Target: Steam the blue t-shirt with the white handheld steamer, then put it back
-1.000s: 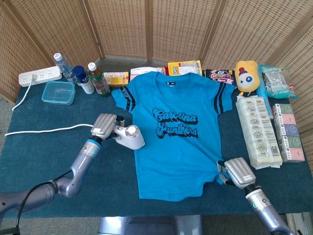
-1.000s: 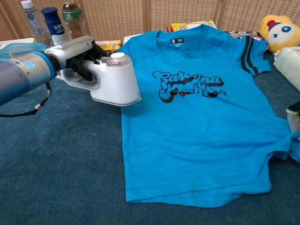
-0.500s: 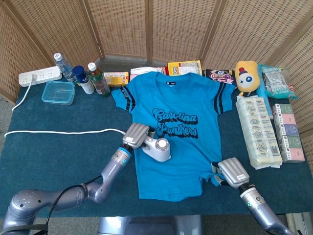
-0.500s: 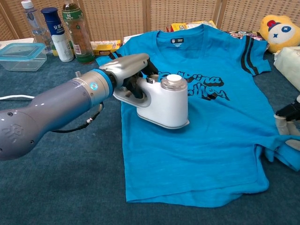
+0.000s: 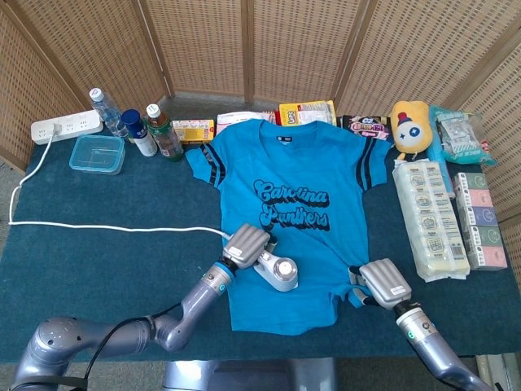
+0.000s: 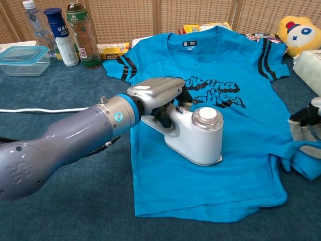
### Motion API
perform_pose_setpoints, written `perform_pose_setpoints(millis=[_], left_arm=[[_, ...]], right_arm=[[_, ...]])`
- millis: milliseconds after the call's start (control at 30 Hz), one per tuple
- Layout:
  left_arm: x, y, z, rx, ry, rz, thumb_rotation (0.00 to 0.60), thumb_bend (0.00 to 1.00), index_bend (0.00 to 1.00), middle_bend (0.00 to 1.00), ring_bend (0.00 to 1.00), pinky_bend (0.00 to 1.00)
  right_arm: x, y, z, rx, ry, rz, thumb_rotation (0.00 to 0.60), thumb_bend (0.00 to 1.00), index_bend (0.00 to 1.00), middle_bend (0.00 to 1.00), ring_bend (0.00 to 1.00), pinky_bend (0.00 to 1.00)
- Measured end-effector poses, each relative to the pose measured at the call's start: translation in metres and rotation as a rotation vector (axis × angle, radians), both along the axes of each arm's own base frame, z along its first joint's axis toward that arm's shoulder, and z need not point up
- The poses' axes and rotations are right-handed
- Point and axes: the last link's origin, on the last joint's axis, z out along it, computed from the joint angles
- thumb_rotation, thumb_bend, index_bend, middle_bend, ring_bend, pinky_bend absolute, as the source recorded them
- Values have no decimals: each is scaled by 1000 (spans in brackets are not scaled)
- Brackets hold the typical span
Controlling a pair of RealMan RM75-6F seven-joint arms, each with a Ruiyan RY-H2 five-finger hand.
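Table: dark blue cloth (image 5: 81, 269) is spread under everything.
Left hand (image 6: 158, 95): the white handheld steamer (image 6: 198, 135) is gripped by its handle, over the shirt's lower middle.
Right hand (image 5: 381, 283): the shirt's right hem is pinched and bunched.
Blue t-shirt (image 5: 313, 175): laid flat, print up.
Far edge: bottles (image 5: 142, 130) are lined up.

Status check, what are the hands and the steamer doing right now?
Left hand grips steamer, over lower t-shirt. Right hand pinches shirt's bunched right hem. Nothing in the way.
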Motion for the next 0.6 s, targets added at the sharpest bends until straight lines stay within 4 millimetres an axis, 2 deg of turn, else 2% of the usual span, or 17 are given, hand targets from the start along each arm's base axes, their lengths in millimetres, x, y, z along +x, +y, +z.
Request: perform_pose_setpoints(millis=[200, 433, 600], left_arm=[[-3, -16, 6, -25, 10, -65, 600, 478, 777, 802, 726, 733], [-18, -35, 17, -35, 58, -166, 600, 478, 777, 801, 725, 733], [-29, -37, 26, -23, 60, -173, 600, 477, 777, 801, 725, 733]], right_arm=[[0, 0, -1, 2, -5, -2, 600, 512, 695, 655, 708, 856], [1, 0, -1, 1, -10, 0, 600, 512, 695, 655, 710, 857], [1, 0, -1, -3, -12, -2, 600, 512, 696, 656, 712, 857]])
